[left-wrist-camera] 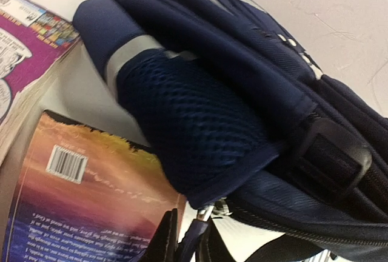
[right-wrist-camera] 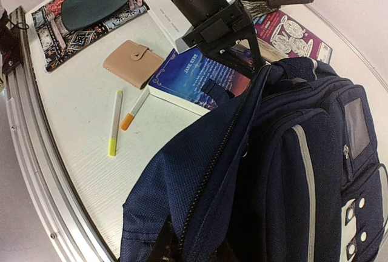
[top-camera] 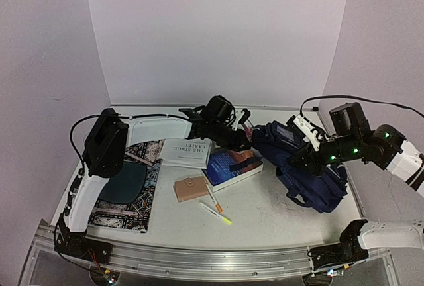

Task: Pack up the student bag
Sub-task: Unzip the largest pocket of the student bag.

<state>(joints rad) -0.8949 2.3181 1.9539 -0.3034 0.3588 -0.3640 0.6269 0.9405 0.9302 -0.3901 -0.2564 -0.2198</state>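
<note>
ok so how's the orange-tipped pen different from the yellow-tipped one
The orange-tipped pen has a white barrel and orange end; the yellow-tipped pen has a yellow-green end. The orange-tipped pen looks shorter than the yellow-tipped pen. The orange-tipped pen lies nearer the blue book, the yellow-tipped pen nearer the table's front edge. Both lie flat on the table, apart.

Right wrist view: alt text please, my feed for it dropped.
The navy student bag fills the lower right, its unzipped edge gripped at the top by the left fingers. Behind it on the table lie a blue book, a tan wallet and two markers.
</note>
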